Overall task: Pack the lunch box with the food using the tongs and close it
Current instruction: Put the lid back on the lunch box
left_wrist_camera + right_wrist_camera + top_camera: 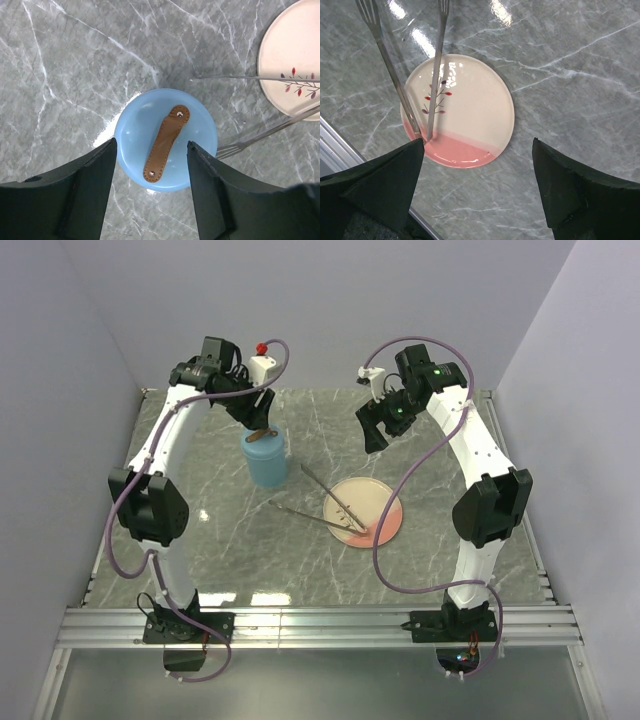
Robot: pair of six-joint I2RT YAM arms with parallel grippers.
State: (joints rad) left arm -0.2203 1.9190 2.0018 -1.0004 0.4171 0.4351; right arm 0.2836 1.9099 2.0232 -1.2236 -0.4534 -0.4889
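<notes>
The tall light-blue cylindrical lunch box stands upright on the grey marble table with its lid on. The left gripper hangs above it, fingers apart and holding nothing. The long silver metal tongs lie with their joined end on the round pink plate, arms splaying towards the lunch box. The right gripper gapes wide and empty above the plate.

The plate lies on the table. The tongs rest with their joined end on the plate's front part, both arms running off its left rim onto the table. Left of and behind the plate, apart from it, stands the lunch box, its lid on top.
</notes>
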